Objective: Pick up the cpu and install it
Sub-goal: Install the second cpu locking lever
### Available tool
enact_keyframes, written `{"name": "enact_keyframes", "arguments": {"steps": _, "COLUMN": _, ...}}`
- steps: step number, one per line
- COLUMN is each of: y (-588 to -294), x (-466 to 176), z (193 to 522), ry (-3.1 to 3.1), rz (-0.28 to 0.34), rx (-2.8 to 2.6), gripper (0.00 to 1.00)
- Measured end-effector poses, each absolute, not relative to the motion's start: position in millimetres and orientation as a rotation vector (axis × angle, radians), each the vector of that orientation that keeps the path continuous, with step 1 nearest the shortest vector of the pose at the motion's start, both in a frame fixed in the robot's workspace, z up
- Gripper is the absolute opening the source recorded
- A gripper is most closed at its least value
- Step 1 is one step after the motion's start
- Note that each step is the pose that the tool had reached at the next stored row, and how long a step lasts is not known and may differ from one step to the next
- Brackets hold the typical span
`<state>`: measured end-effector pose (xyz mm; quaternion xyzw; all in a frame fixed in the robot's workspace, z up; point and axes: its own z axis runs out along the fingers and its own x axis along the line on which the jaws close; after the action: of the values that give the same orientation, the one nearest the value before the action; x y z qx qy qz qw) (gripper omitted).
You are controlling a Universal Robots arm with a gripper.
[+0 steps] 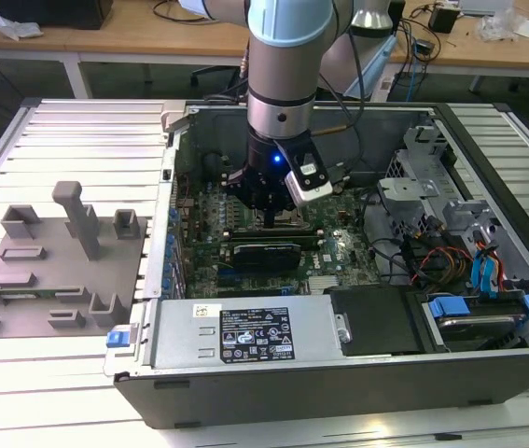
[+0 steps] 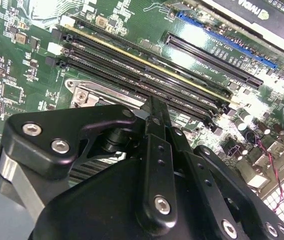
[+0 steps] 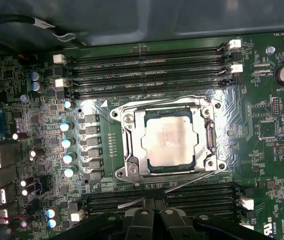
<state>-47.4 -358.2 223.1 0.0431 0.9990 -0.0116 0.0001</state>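
Cpu [image 3: 171,144]: seated in the motherboard's metal-framed socket [image 3: 131,167], silvery top up, inside the computer case [image 1: 488,373].
Hand [image 3: 153,206]: just above the socket's edge, fingers drawn together, holding nothing.
Writing: not legible.

The cpu [image 3: 172,141] lies in the socket [image 3: 131,172], between memory slots [image 3: 147,75].

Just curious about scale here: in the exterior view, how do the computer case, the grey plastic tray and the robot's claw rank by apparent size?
1. Computer case, by far the largest.
2. Grey plastic tray.
3. Claw, smallest.
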Motion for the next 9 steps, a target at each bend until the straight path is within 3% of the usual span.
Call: {"name": "enact_keyframes", "arguments": {"steps": 9, "y": -358.5, "x": -53.0, "z": 217.0, "ry": 3.137, "rz": -0.036, "rx": 0.135, "gripper": 0.11}}
